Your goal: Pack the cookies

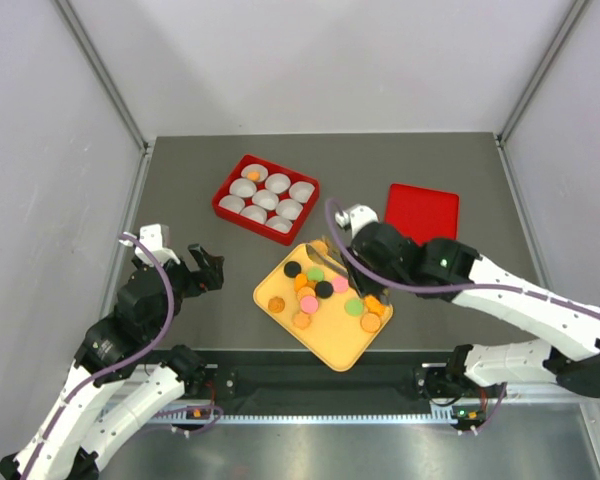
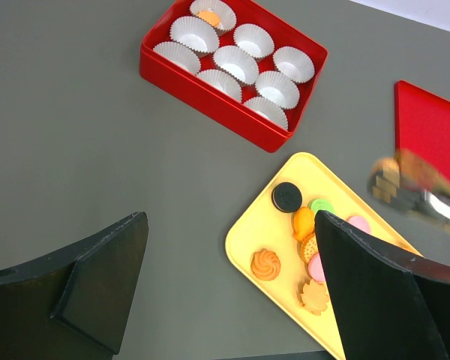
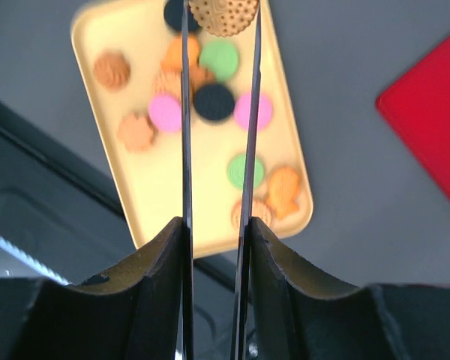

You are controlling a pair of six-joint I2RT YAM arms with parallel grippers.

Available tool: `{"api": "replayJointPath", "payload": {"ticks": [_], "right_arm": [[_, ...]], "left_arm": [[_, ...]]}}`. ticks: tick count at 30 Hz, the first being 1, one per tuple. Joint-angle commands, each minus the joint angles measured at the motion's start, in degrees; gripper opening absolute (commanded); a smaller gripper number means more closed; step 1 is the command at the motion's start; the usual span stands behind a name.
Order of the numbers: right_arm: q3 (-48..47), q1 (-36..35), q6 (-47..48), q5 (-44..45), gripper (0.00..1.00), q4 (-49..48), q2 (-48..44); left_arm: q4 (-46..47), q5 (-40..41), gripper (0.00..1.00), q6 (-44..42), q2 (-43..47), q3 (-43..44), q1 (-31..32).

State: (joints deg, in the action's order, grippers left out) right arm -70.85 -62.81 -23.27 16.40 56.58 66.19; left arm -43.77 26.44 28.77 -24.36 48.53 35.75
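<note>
The cookies (image 1: 320,290) sit on the yellow tray (image 1: 345,352). The right claw (image 3: 221,22) pinches a tan cookie (image 3: 225,11); the left claw (image 1: 212,268) gapes empty. Next, likely: carry it to the red box (image 1: 225,200), upper centre-left.

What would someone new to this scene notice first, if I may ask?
The yellow tray at the near middle of the table, strewn with bright cookies, catches the eye first. Above its far corner the right gripper pinches a tan cookie. Behind, to the left, a red box holds white paper cups, one with an orange cookie.
</note>
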Motion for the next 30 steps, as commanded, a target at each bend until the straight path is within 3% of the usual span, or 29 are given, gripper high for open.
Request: {"api": "replayJointPath", "payload": {"ticks": [1,6,11,16,21,30], "right_arm": [[-10.0,6.1,6.4,0.6,0.29,-11.3,4.9],[-20.2,15.6,10.8,-5.2,0.30,-21.1,18.2],[-28.5,19.3,13.2,-7.9,0.30,-28.7,33.5],[-40.2,21.1,13.3,-9.5,0.29,-29.2,47.3],[-45.5,21.2,13.1,-9.1,0.30,-28.4,53.4],[-44.2,21.5,11.7,-9.2,0.29,-28.5,57.1]], "left_arm": [[1.8,0.4,0.97,-0.4,0.4,-0.5,0.0],[1.3,1.1,0.97,0.1,0.5,-0.3,0.0],[1.2,2.1,0.97,0.4,1.5,-0.4,0.1],[1.1,2.0,0.97,0.4,1.7,-0.5,0.1],[1.3,1.7,0.97,0.2,1.5,-0.5,0.1],[1.5,1.4,0.97,0.1,1.8,-0.5,0.1]]}}
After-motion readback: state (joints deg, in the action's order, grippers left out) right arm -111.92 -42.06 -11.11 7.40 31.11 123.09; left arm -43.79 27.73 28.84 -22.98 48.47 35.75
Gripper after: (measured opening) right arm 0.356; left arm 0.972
